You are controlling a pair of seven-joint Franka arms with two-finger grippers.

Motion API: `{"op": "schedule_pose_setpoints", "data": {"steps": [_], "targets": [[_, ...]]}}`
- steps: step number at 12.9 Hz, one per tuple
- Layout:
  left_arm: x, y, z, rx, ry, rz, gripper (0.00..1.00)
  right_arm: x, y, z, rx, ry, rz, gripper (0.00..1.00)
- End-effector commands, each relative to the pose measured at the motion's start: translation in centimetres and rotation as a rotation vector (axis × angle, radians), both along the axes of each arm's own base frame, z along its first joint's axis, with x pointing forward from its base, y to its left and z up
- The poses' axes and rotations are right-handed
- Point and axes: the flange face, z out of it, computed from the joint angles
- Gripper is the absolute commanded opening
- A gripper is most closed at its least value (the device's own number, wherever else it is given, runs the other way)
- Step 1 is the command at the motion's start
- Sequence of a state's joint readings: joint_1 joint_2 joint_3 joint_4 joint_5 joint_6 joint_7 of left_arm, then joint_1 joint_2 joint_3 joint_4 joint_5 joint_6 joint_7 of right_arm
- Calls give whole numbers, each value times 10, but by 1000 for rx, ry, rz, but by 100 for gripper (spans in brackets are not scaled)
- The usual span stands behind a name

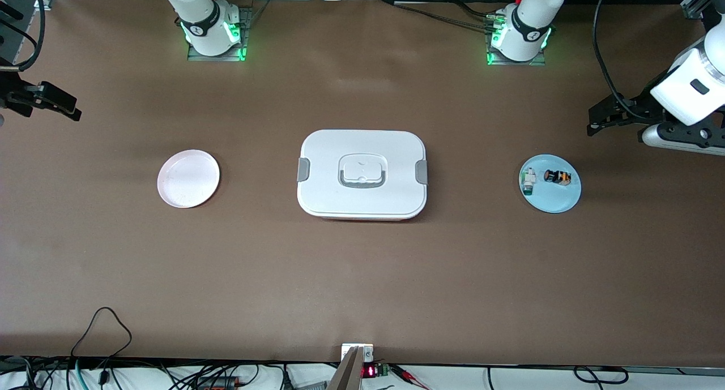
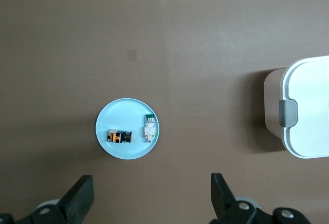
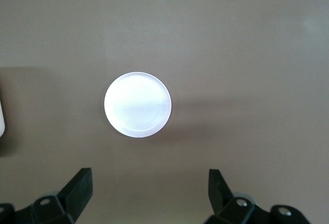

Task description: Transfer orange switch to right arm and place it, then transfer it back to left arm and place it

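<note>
The orange switch [image 1: 557, 177] [image 2: 119, 137], small and black with orange markings, lies on its side on a round blue plate [image 1: 552, 200] [image 2: 126, 113] toward the left arm's end of the table. My left gripper [image 1: 591, 120] [image 2: 152, 185] hangs open and empty over bare table beside that plate. The white box [image 1: 362, 152] [image 2: 308, 106], lid clipped on, stands at the table's middle. My right gripper [image 1: 72, 108] [image 3: 150, 178] is open with nothing in it, held over bare table at the right arm's end.
A small white-and-green component [image 1: 528, 181] [image 2: 149, 128] shares the blue plate with the switch. A round pink plate [image 1: 188, 179] [image 3: 138, 104] with nothing on it lies between the box and the right arm's end. Cables [image 1: 102, 328] run along the table's front edge.
</note>
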State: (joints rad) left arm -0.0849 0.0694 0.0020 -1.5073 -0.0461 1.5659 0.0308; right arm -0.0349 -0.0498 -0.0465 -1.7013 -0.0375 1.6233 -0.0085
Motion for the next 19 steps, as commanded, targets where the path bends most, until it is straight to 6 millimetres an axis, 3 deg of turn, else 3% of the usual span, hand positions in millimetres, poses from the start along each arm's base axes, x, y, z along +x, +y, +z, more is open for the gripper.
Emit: {"op": "schedule_pose_setpoints", "data": {"steps": [1,4,14,19], "targets": [[-7,12,4,13,-19,-47,100,-5,1,8,2,0,12,100],[-6,21,5,12,-20,-32,100,-5,1,8,2,0,12,100],[-7,13,4,17,-7,-9,100,-6,1,7,2,6,14,100],[-4,31,0,19,1,29,100,-6,1,7,2,6,14,100]]}}
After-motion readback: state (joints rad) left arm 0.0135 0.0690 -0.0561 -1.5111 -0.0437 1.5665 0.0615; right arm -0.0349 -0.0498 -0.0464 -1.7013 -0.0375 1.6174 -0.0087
